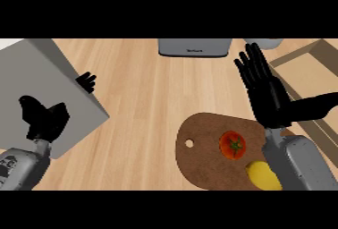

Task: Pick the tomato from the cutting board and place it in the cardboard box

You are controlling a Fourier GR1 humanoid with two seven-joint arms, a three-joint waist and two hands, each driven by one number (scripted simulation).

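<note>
Counter (152, 103): pale wood with lengthwise grain, filling most of the head view. Cutting board (204, 156): brown, rounded, with a small hanging hole at its left side; lies at the near right of the counter. Tomato (232, 144): red with a green stem star, resting on the cutting board near its middle, untouched by either hand. Yellow fruit (263, 175): on the board's near right part, just nearer than the tomato, partly hidden by the right forearm. Cardboard box (310, 76): tan, open-topped, at the far right edge; only part of it shows, well apart from the tomato. Right hand (267, 96): black, fingers straight and spread, pointing toward the far side, thumb out to the right; held above the counter between the board and the box, holding nothing. Left hand (45, 118): black, at the near left over a grey slab, fingers relaxed, holding nothing. Grey slab (40, 76): large, flat, light grey, occupying the left side. Grey appliance (195, 47): at the far edge, centre, cut off by the view. Grey rounded object (267, 42): far right, mostly out of view.
</note>
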